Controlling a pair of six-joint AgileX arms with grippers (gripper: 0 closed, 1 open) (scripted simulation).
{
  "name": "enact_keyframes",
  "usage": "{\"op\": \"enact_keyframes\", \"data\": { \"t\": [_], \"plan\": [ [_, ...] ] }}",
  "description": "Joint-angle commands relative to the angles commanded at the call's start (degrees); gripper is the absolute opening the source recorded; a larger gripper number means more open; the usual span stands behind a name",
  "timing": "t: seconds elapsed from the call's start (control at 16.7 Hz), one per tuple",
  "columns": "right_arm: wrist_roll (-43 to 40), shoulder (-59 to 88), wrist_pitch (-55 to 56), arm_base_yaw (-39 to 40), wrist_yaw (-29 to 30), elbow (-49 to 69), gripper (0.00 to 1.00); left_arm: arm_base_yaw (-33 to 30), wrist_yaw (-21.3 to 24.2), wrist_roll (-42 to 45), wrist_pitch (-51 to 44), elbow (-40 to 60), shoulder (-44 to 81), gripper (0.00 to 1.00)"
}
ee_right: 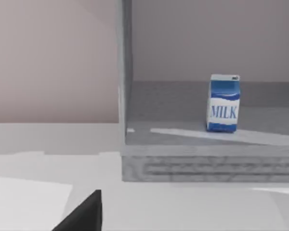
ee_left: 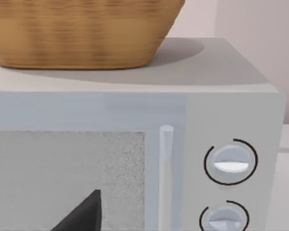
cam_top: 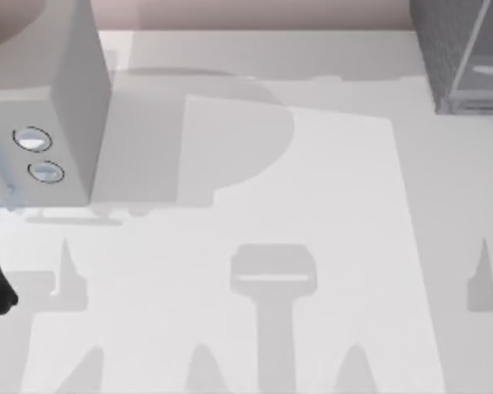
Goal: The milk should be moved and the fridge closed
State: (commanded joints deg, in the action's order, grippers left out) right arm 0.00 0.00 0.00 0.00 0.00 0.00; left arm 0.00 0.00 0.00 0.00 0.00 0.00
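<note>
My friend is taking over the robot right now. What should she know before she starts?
Left gripper: faces the front of the grey box with two dials, which has a woven basket on top. Whether it is open or shut can't be told.
Right gripper: low over the table, facing the fridge; open or shut can't be told either.
Milk: stands upright on the floor inside the fridge, touched by nothing.
Fridge: at the table's far right corner, front open.
Done: nothing yet.
Left: move the milk, then close the fridge.
</note>
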Motion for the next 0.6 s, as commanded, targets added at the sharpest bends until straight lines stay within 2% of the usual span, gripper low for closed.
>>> {"op": "enact_keyframes", "data": {
  "t": [0.36,0.6],
  "plan": [
    [0.0,-1.3,-1.9,-0.1,-0.1,1.4,1.00,0.0,0.0,0.0,0.0,0.0,0.0,1.00],
    [-0.1,-8.7,-12.9,0.1,-0.2,7.5,1.00,0.0,0.0,0.0,0.0,0.0,0.0,1.00]
  ]
}}
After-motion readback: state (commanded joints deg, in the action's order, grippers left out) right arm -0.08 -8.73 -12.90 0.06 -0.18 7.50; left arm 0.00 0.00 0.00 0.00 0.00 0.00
